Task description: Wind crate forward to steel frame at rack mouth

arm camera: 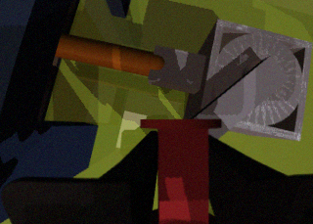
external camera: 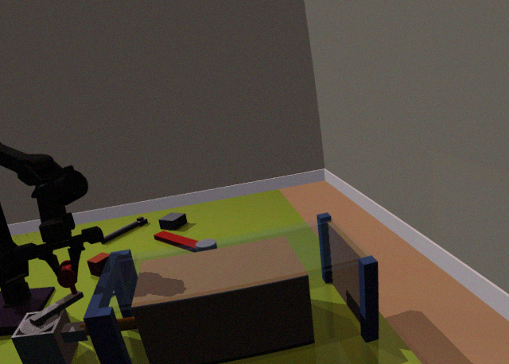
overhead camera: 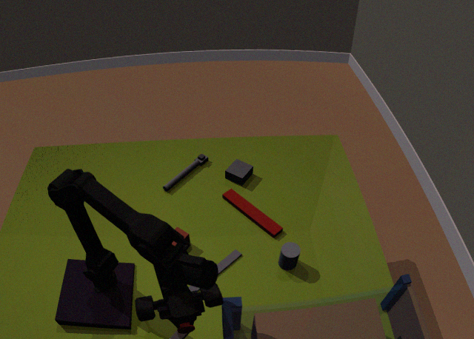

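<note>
My gripper [overhead camera: 186,325] [external camera: 66,274] is shut on the red knob [arm camera: 183,160] of the winch handle. The handle's grey arm [external camera: 57,308] runs from the knob to the top of the winch [external camera: 43,343] [arm camera: 286,82]; its key is hidden. An orange strap [external camera: 126,323] [arm camera: 112,56] runs from the winch through the blue frame [overhead camera: 230,309] [external camera: 95,311] to the crate. The brown crate [overhead camera: 321,320] [external camera: 222,269] looks flat inside the clear-panelled cubby. In the exterior view a stretch of strap shows between the near frame post and the crate's front; the exact gap is unclear.
A grey ratchet-like tool [overhead camera: 184,173] [external camera: 123,230], a dark block [overhead camera: 239,171] [external camera: 172,221], a red bar [overhead camera: 252,213] [external camera: 176,239], a grey cylinder [overhead camera: 289,255] [external camera: 205,245], an orange-red block [external camera: 98,264] and a flat grey strip [overhead camera: 229,260] lie on the bench. Blue posts [external camera: 369,298] stand at the cubby's far end.
</note>
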Tool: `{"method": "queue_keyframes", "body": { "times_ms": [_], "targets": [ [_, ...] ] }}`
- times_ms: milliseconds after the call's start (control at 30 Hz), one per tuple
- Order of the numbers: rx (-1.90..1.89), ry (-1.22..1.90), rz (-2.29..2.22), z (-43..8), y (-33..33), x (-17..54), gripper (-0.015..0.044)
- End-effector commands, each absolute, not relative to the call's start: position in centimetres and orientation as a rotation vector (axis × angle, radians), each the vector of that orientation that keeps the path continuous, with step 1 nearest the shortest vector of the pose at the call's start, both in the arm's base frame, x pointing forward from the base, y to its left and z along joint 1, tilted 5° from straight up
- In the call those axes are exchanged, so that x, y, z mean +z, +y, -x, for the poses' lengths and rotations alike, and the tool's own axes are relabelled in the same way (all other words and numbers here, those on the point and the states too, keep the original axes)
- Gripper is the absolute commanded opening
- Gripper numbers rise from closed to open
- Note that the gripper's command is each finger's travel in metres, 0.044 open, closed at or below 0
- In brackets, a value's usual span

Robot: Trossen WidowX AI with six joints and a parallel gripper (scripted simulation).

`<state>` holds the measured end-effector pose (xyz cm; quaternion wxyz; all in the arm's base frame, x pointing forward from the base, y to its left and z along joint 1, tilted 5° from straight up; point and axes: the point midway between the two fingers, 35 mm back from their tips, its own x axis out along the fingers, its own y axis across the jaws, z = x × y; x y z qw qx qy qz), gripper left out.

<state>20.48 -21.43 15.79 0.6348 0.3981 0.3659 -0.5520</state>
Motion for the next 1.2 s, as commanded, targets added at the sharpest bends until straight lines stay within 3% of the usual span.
{"method": "queue_keyframes", "body": {
  "times_ms": [0,1167],
  "targets": [
    [-1.263,0.868,-0.917,-19.3,-20.2,15.4,0.0000],
    [-1.265,0.872,-0.916,-14.7,-18.3,15.0,0.0000]
  ]
}}
